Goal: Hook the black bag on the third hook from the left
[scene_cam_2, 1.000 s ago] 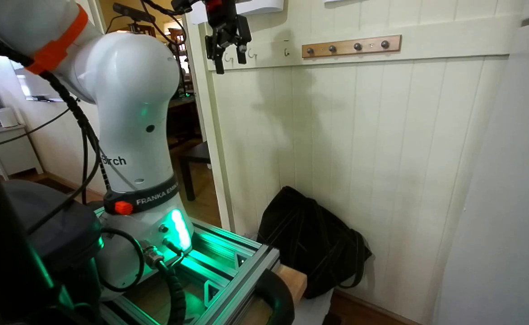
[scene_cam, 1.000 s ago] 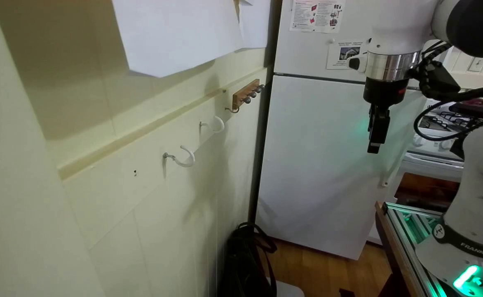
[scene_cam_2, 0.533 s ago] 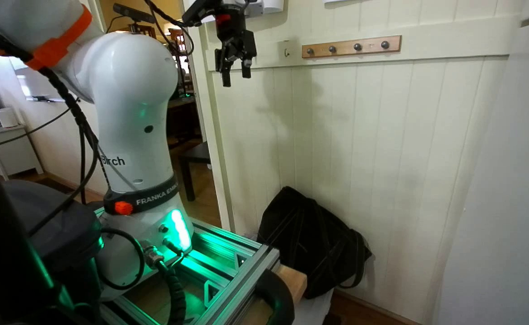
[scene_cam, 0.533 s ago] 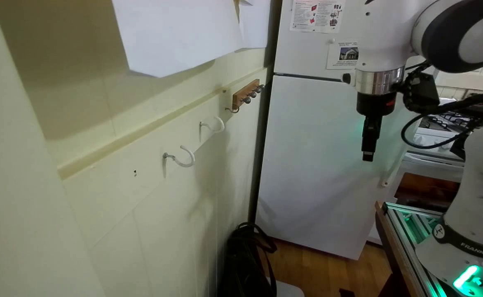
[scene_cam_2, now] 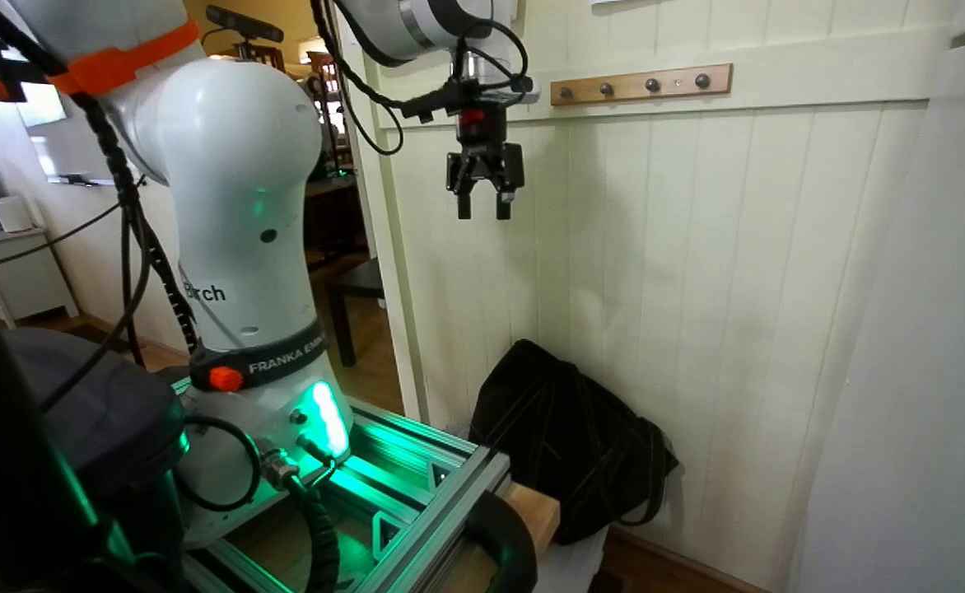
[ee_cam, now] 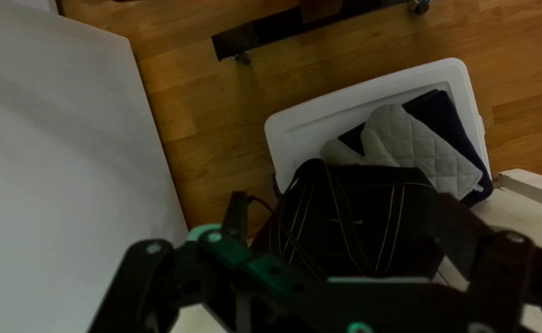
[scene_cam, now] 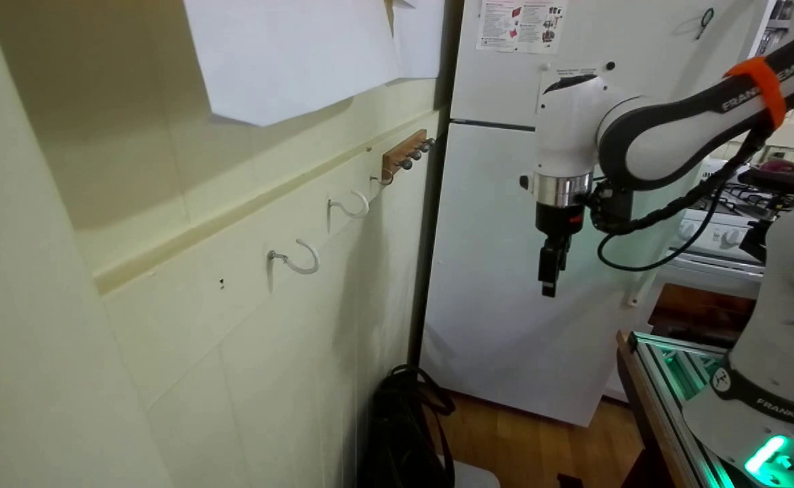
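We see the black bag (scene_cam_2: 565,445), soft and pale-stitched, slumped against the wall (scene_cam_2: 696,288) on a white lid (ee_cam: 308,136); the third hook (scene_cam_2: 653,85), a dark knob, juts from a wooden strip (scene_cam_2: 629,87).

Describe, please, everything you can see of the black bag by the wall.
The wide, soft black fabric bag shows pale stitching and thin black straps looping slackly. In an exterior view it slumps tilted, apparently against the cream panelled wall. It seems to rest on the white plastic-looking lid, though the contact is hidden, and it overlaps the grey quilted mitt in the wrist view. The open black two-fingered tool hangs higher, apart. Whether the bag is closed, I cannot tell.
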`<state>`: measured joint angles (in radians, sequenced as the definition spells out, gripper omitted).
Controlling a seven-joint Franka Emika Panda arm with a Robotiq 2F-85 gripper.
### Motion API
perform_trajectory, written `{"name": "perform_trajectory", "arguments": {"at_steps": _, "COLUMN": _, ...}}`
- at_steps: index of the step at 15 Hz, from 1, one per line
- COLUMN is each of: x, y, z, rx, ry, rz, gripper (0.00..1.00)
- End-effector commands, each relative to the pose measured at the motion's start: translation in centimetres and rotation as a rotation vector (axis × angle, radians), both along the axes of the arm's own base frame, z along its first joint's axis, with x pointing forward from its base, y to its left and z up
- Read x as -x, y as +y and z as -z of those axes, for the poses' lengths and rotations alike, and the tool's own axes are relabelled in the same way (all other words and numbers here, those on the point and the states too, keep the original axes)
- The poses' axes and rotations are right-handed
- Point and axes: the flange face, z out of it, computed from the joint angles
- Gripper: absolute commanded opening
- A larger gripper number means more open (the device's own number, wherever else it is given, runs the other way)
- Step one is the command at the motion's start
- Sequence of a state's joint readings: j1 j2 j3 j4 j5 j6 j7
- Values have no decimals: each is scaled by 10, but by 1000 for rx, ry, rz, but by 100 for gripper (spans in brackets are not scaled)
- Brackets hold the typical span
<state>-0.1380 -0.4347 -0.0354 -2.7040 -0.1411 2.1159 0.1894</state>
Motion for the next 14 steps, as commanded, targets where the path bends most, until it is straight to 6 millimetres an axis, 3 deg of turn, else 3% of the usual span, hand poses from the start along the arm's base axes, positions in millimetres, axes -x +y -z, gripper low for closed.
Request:
{"name": "perform_trajectory", "arguments": {"at_steps": 1, "x": -17, "y": -25, "z": 54, "rx": -10, "ry": 11, "rz": -10, "gripper": 100}}
{"name": "perform_trajectory", "arguments": {"at_steps": 6, "x": -27, "y": -52, "z": 111, "rx": 8, "ry": 45, "rz": 24, "gripper": 100}}
{"name": "perform_trajectory", "arguments": {"at_steps": 7, "x": -19, "y": -42, "z": 92, "rx": -13, "ry": 28, "rz": 18, "gripper": 100}}
{"name": "perform_trajectory", "arguments": {"at_steps": 10, "x": -23, "y": -51, "z": 111, "rx": -13, "ry": 54, "rz": 26, "gripper": 100}}
{"name": "perform_trajectory", "arguments": {"at_steps": 14, "x": -27, "y": -52, "z": 110, "rx": -10, "ry": 52, "rz": 25, "gripper": 100}}
